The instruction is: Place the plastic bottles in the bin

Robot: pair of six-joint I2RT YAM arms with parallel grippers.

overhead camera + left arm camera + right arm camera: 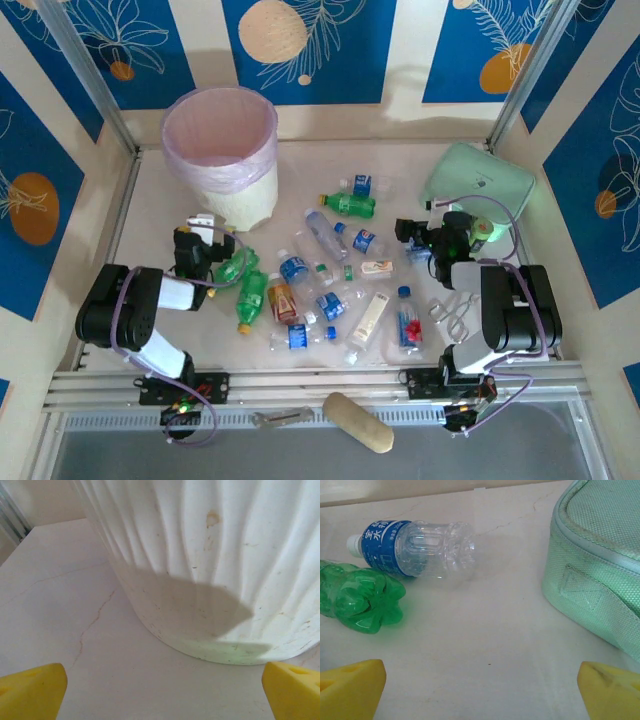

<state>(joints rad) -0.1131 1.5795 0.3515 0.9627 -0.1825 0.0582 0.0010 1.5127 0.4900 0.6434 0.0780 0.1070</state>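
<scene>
**Figure: both arms poised for a first pick.** The plastic bottles point(295, 268) lie scattered on the worktop point(150, 200) between my two arms. The bin point(245, 200) stands upright at the far left with its pink liner open.

- **Left tool:** My left tool point(162, 692) has its yellow fingers spread with nothing between them. It faces the ribbed foot of the bin from close by. A yellow-capped green bottle point(252, 290) lies just beside that arm, toward the centre.
- **Right tool:** My right tool point(480, 690) is likewise spread and empty over bare worktop. A lobed green bottle point(355, 597) and a clear blue-labelled bottle point(415, 547) lie to its left, and the mint-green pouch point(600, 555) to its right.

**Doing the step well, as I judge it:**

- Turn the left tool away from the bin and toward the bottle beside it.
- Swing the right tool left, well clear of the pouch.
- Set the fingers across a bottle's barrel, not its neck or cap, because a round bottle lying on its side will likely roll if nudged from one side.
- Close gently, since the thin plastic probably dents.
- Lift above the rim before letting go.
- Send only one arm over the bin at a time.
</scene>
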